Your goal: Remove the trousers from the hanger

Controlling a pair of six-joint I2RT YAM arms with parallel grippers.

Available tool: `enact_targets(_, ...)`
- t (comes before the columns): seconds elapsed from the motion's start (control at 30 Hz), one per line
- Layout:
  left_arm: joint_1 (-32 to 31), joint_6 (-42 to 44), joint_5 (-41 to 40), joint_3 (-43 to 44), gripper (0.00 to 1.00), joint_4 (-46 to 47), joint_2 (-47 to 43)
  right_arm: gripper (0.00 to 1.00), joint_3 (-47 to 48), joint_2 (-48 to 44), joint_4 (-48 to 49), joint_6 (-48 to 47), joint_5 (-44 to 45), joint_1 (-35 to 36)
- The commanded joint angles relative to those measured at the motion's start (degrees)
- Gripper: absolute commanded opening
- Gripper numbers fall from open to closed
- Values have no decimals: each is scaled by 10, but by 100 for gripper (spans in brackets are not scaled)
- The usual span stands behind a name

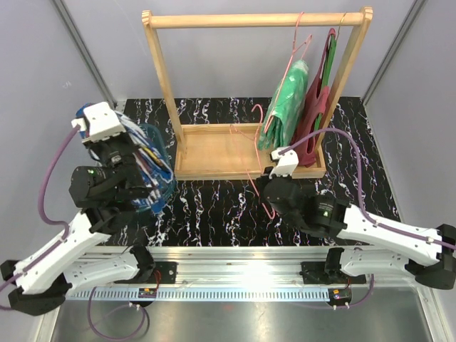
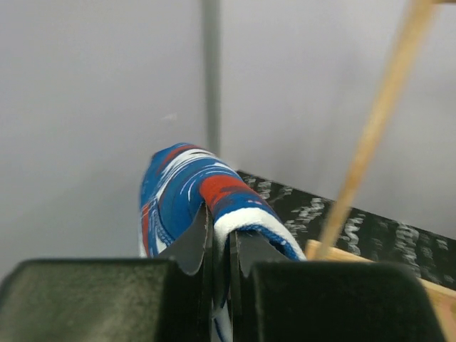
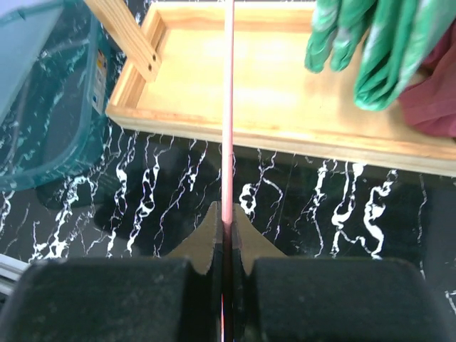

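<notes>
Blue trousers (image 1: 147, 169): dark blue cloth with red and white patches, held up in the air over the left side of the worktop (image 1: 214, 206), well apart from the wooden rack's rail and off any hanger.
Left pincer (image 2: 221, 246): pressed together on a fold of the blue trousers; the cloth bulges up and over both fingertips in the wrist view.
Green trousers (image 1: 285, 107): bright green mottled with white, draped on a pink hanger (image 1: 296, 50) hooked over the top rail near its right end; the lower folds hang just above the rack's base tray.
Loose pink hanger (image 1: 255, 153): bare wire, carrying no garment, standing roughly upright in front of the base tray, left of the green trousers.
Right pincer (image 3: 226, 229): pinching the loose pink hanger's thin wire, which runs straight up from between the fingertips over the tray's front edge.
Maroon garment (image 1: 313, 121): plain, on a green hanger (image 1: 329, 53), just right of the green trousers and touching them.
Wooden rack (image 1: 165, 82): two uprights, a top rail and a shallow base tray (image 1: 214, 153), standing at the back of the worktop.
Bin (image 1: 162, 149): translucent blue-green, at the rack's left, directly beside and below the blue trousers; whether the cloth touches it cannot be told.
Worktop: black with white marbling.
</notes>
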Motion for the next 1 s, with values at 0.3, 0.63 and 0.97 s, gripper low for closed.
enact_targets(0.3,282,-279,50,68,0,-402,53,0,33,-79,2,-69,0,-3)
enact_targets(0.63,442,-467,197,157,0,-580,307,0,46,-103,21,-87,-63,-4)
enact_targets(0.97,500,-577,189,401,0,-788,666,0,67,-100,31,-110,-108,-3)
